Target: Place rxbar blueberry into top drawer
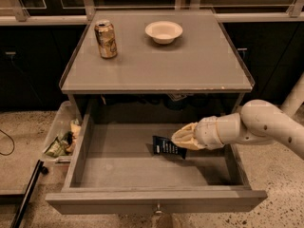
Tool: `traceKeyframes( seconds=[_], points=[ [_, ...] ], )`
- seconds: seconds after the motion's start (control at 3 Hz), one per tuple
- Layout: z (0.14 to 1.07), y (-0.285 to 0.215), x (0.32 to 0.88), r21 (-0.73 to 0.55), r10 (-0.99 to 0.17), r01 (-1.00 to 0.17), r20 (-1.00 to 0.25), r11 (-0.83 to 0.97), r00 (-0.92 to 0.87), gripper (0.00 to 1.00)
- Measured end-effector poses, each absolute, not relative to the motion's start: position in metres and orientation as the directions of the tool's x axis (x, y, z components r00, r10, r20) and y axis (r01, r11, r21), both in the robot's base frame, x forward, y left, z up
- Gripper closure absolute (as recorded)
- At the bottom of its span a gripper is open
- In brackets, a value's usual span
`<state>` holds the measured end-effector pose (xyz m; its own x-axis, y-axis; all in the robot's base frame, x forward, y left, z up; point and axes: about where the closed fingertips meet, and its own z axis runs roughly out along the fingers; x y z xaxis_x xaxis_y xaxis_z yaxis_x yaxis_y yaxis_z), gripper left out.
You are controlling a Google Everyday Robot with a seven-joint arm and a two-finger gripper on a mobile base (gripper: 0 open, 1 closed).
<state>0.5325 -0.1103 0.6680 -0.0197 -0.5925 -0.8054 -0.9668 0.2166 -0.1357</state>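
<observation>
The rxbar blueberry (167, 147) is a small dark navy bar with pale lettering. My gripper (182, 139) is shut on its right end and holds it tilted inside the open top drawer (118, 170), near the middle and close to the grey bottom. I cannot tell whether the bar touches the bottom. My white arm (256, 126) reaches in from the right over the drawer's right wall. The drawer's thick front panel and small knob (157, 208) face me.
A tan drink can (105, 39) and a white bowl (164, 31) stand on the grey cabinet top (190, 65). A clear plastic bin of wrappers (59, 139) sits on the floor left of the drawer. A dark pole (26, 194) lies at bottom left.
</observation>
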Motion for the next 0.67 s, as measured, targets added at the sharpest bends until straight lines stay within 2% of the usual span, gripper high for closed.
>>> traceKeyframes(
  seconds=[0.33, 0.67],
  points=[
    [0.663, -0.124, 0.544, -0.146, -0.596, -0.96, -0.803, 0.24, -0.027, 1.0],
    [0.655, -0.136, 0.553, -0.138, -0.596, -0.955, -0.801, 0.261, -0.047, 0.81]
  ],
)
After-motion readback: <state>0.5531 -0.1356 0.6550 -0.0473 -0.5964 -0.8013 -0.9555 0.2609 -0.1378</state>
